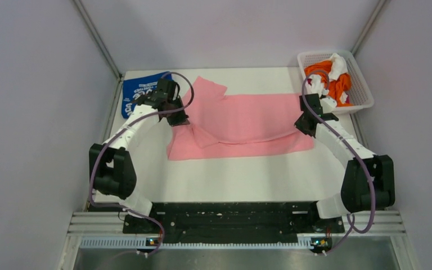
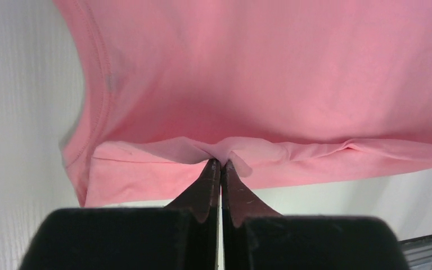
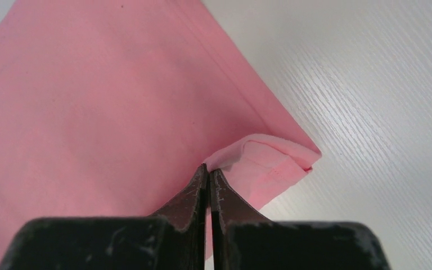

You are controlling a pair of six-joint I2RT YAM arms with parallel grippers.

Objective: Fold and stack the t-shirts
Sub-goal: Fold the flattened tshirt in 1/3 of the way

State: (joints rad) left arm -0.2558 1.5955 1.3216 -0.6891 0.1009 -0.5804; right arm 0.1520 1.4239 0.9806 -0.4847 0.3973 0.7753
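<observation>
The pink t-shirt (image 1: 242, 121) lies spread across the middle of the white table, its near edge lifted into a fold. My left gripper (image 1: 180, 119) is shut on the shirt's left part; the left wrist view shows the pink cloth (image 2: 259, 84) pinched at the fingertips (image 2: 220, 164). My right gripper (image 1: 302, 125) is shut on the shirt's right edge; the right wrist view shows the hemmed corner (image 3: 270, 160) caught at the tips (image 3: 207, 167). The blue t-shirt (image 1: 138, 90) with white lettering lies folded at the far left, partly hidden by my left arm.
A white lattice basket (image 1: 360, 79) holding orange and white cloth (image 1: 332, 79) stands at the far right corner, just behind my right arm. Grey walls close in the table on the left, back and right.
</observation>
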